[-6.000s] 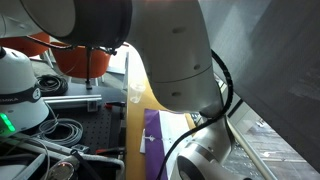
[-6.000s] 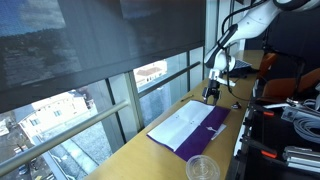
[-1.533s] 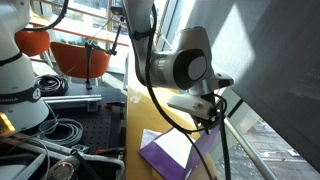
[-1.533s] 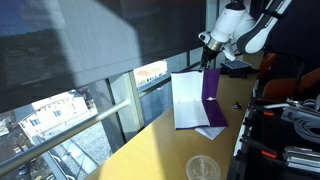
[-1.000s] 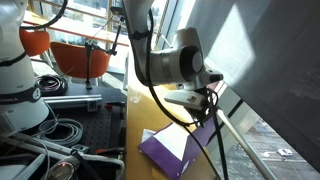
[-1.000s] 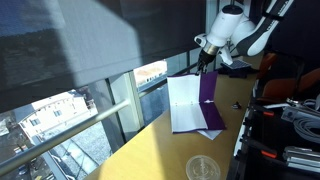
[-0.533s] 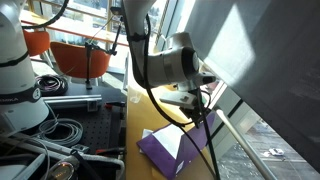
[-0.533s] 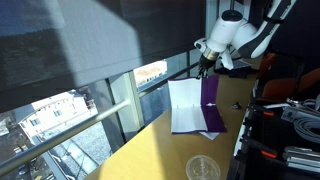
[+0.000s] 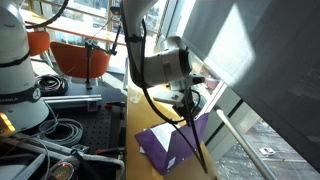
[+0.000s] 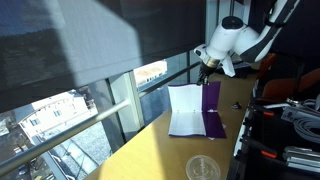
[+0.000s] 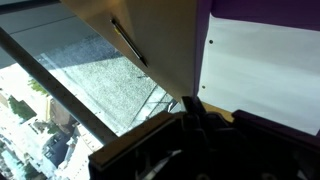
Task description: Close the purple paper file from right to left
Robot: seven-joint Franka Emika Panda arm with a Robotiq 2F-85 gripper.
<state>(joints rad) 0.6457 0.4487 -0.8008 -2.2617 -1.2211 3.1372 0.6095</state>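
The purple paper file (image 10: 213,112) lies on the wooden sill table (image 10: 160,148), one half flat and the other raised steeply. A white sheet (image 10: 185,108) covers the inside of the raised half. My gripper (image 10: 204,78) is at the top edge of that raised cover and shut on it. From the opposite side, an exterior view shows the file (image 9: 165,148) below my gripper (image 9: 190,101). In the wrist view, the dark fingers (image 11: 195,112) are pressed together at the edge of the white sheet (image 11: 262,72), with purple cover (image 11: 285,135) beside them.
A clear plastic cup (image 10: 203,168) stands on the table near the front. The window glass and its rail (image 10: 110,105) run along the table's far side. Cables (image 9: 62,130), an orange chair (image 9: 80,55) and other equipment crowd the side away from the window.
The gripper has moved higher with the cover in it. The raised half of the file has been lifted up from the table.
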